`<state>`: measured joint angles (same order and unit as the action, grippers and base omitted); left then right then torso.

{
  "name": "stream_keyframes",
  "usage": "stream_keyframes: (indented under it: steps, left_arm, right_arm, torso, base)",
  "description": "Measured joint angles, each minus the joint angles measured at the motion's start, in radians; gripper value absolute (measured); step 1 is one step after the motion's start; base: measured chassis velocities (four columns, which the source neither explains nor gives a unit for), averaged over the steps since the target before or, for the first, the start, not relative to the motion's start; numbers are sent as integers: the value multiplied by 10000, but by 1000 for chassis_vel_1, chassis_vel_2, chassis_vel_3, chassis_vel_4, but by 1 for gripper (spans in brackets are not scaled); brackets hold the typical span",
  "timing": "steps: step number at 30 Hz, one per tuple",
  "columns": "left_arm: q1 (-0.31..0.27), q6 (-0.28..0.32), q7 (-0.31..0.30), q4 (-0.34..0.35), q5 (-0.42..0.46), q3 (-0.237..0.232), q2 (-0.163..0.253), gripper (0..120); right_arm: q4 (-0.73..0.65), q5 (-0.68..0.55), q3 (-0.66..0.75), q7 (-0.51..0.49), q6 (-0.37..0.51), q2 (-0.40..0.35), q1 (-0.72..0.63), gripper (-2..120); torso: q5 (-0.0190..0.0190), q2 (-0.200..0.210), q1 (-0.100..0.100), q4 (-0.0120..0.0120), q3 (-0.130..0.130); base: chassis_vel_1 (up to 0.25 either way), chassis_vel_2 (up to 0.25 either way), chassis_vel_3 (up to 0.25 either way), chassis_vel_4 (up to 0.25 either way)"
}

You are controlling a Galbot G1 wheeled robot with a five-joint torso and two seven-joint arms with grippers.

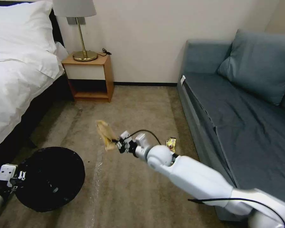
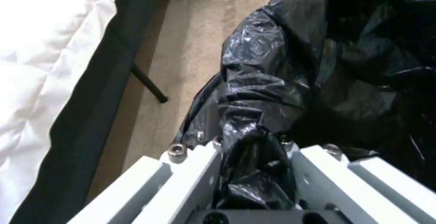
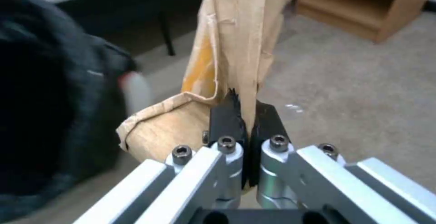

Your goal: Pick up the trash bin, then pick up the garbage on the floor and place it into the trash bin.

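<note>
My left gripper (image 1: 17, 180) holds the trash bin (image 1: 50, 177) at its rim, low on the left; the bin's mouth shows as a round black bag. In the left wrist view the gripper (image 2: 254, 142) is shut on the trash bin's black bag (image 2: 291, 63). My right gripper (image 1: 118, 145) is shut on a crumpled brown paper bag (image 1: 105, 134), a piece of the garbage, held above the carpet to the right of the bin. The right wrist view shows the gripper (image 3: 245, 109) pinching the paper bag (image 3: 231, 40), with the bin (image 3: 41, 91) close beside it. A gold-brown wrapper (image 1: 171, 144) lies on the floor by the sofa.
A bed (image 1: 19, 72) with white bedding runs along the left. A wooden nightstand (image 1: 90, 77) with a lamp (image 1: 80, 28) stands against the back wall. A blue-grey sofa (image 1: 243, 104) fills the right. Open carpet (image 1: 133, 104) lies between them.
</note>
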<state>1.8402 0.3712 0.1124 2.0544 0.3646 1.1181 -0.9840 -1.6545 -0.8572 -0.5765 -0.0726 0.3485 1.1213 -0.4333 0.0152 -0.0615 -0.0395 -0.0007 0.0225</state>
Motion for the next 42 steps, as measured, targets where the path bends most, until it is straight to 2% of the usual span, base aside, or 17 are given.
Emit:
stream_keyframes:
  steps: [1,2,4,5,6,12,13,15,18,28,30,31,33,34,37,38,42]
  left_arm:
    - [0,0,0,0,0,0,0,1]
    - [-76,37,0,-5,71,-66,78,1]
    - [-119,61,-10,-5,119,-92,118,1]
    - [-221,124,-39,5,252,-139,219,1]
    - [-293,153,-66,6,362,-151,288,1]
    - [-341,163,-81,-8,500,-125,325,1]
    - [-503,164,-92,-104,548,-206,367,1]
    - [-686,164,-92,-222,554,-296,336,1]
    - [-709,164,-94,-222,567,-291,234,1]
    - [-841,199,-107,-146,796,-261,282,1]
    - [-875,201,-108,-174,838,-245,332,1]
    - [-875,201,-108,-174,838,-245,332,1]
    - [-883,253,-114,-134,967,-156,488,1]
    - [-883,253,-114,-134,967,-156,488,1]
    - [-865,280,-132,-86,1133,18,655,1]
    - [-865,280,-132,-86,1133,18,655,1]
    - [-842,267,-128,-122,1192,106,700,1]
  right_arm:
    - [0,0,0,0,0,0,0,0]
    - [-625,-714,-131,-376,280,-182,183,0]
    - [-873,-994,-165,-542,398,-203,248,0]
    - [-1424,-1597,-245,-909,626,-145,389,0]
    - [-1737,-2024,-376,-1186,752,66,538,0]
    - [-2104,-2633,-883,-1609,833,742,919,0]
    - [-2138,-2887,-1349,-1864,847,1186,1073,0]
    - [-1831,-2837,-1903,-2005,804,1683,1179,0]
    - [-1385,-2670,-2219,-2136,673,2104,1198,0]
    - [136,-2059,-2503,-2457,469,2973,905,2]
    - [604,-1737,-2706,-2452,417,3259,562,11]
    - [604,-1737,-2706,-2452,417,3259,562,11]
    - [772,-1588,-2944,-2717,391,3543,311,24]
    - [772,-1588,-2944,-2717,391,3543,311,24]
    - [658,-1641,-3124,-3056,387,3633,313,37]
    - [658,-1641,-3124,-3056,387,3633,313,37]
    - [339,-1725,-3109,-3269,340,3495,575,54]
  torso:
    - [0,0,0,0,0]
    - [0,1,0,1,1]
    - [0,0,0,1,0]
    - [0,-1,0,1,0]
    - [0,0,0,0,0]
    - [1,0,0,10,0]
    - [1,0,0,10,0]
    - [3,0,0,-1,1]
    - [3,0,0,6,1]
    - [3,0,0,1,1]
    - [3,0,0,4,1]
    - [3,0,0,4,1]
    - [1,0,0,4,1]
    - [1,0,0,4,1]
    - [0,0,0,4,1]
    - [0,0,0,4,1]
    - [0,0,0,4,1]
  base:
    - [0,0,0,0]
    - [0,0,0,0]
    - [0,0,0,0]
    - [0,0,0,0]
    - [0,0,0,0]
    - [0,0,0,0]
    - [0,0,0,0]
    - [0,0,0,0]
    - [0,0,0,0]
    - [0,0,0,0]
    - [0,0,0,0]
    - [0,0,0,0]
    - [0,0,0,0]
    - [0,0,0,0]
    - [0,0,0,0]
    - [0,0,0,0]
    - [0,0,0,0]
